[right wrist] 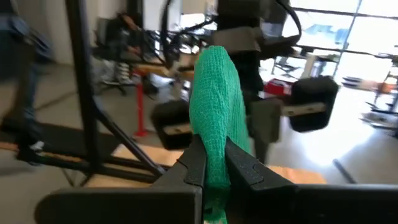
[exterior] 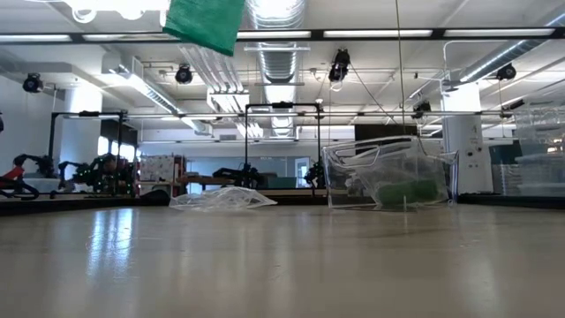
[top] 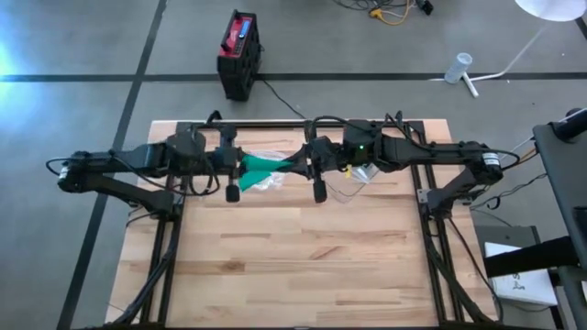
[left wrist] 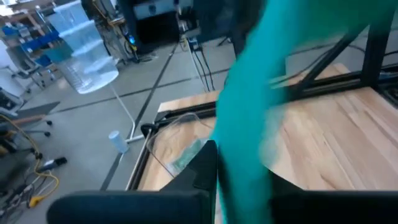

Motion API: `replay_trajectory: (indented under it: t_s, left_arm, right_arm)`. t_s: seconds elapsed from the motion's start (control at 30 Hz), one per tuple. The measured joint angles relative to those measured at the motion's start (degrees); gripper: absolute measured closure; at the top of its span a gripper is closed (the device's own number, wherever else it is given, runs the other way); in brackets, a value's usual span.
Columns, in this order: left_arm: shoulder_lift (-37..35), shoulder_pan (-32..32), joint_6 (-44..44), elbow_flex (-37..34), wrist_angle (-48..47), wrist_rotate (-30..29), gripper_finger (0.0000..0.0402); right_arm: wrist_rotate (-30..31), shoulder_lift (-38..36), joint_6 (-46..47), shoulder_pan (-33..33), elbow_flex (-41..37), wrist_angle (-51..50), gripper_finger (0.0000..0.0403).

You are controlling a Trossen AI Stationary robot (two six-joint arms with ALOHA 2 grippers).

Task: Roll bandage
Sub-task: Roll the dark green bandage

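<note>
A green mesh bandage [top: 271, 166] hangs high above the far middle of the table, stretched between my two grippers. It is wide at my left gripper [top: 238, 165] and narrows toward my right gripper [top: 308, 165]. Both grippers are shut on it and point level at each other. In the low view only the bandage's lower edge [exterior: 204, 24] shows, at the top of the picture. In the left wrist view the bandage [left wrist: 261, 93] is a blurred teal band. In the right wrist view the bandage [right wrist: 214, 93] rises from my right gripper [right wrist: 215, 168]. My left gripper pinches the bandage's wide end [left wrist: 235, 177] between its two fingers, coming level from the table's left side. The bandage is lifted clear of the table and runs away from the fingers [left wrist: 203, 165] toward the other arm. My right gripper pinches the bandage's bunched narrow end [right wrist: 215, 146] between its two fingers [right wrist: 193, 163], coming level from the table's right side. Several gathered layers sit in the hold. The bandage stands out ahead of the fingers toward the left arm, clear of the table.
A crumpled clear wrapper [top: 264, 183] lies on the table below the bandage. A clear plastic box [exterior: 388, 181] with something green inside stands at the far right. The near half of the wooden table [top: 303, 266] is bare. A red and black box [top: 240, 50] sits on the floor beyond.
</note>
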Motion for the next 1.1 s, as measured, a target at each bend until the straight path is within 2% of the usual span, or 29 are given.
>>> replay_trajectory:
  t_s: [0.13, 0.3, 0.47, 0.67, 0.8, 0.93, 1.1]
  left_arm:
    - [0.3, 0.3, 0.1, -1.7, 2.5, 0.0, 0.0400]
    - [0.6, 0.3, 0.0, -2.8, 3.6, 0.0, 0.0401]
    - [0.6, 0.4, -0.4, -3.0, 3.3, 0.0, 0.0401]
    - [0.6, 0.4, -0.5, -3.1, 3.7, 0.0, 0.0401]
    - [-0.7, 0.3, -0.2, -2.8, 0.9, 0.0, 0.0400]
    - [-2.6, 0.3, 1.1, -1.3, -4.0, 0.0, 0.0377]
    - [-4.7, 0.3, 1.0, -0.5, -5.4, 0.0, 0.0318]
  right_arm:
    - [-1.9, 0.0, 2.4, 0.0, 0.0, 3.1, 0.0385]
    - [-0.3, -0.1, 2.6, -0.1, 0.0, 6.1, 0.0385]
    - [6.6, -0.1, 1.1, -0.1, 0.0, 6.9, 0.0385]
    - [17.0, 0.6, -5.4, -0.1, 0.1, 7.7, 0.0385]
    - [18.7, 0.8, -7.3, -0.1, -0.7, 6.9, 0.0385]
    - [18.9, 0.2, -8.0, -0.1, -1.0, 6.1, 0.0385]
    - [19.0, -0.3, -8.8, -0.1, -1.0, 6.8, 0.0384]
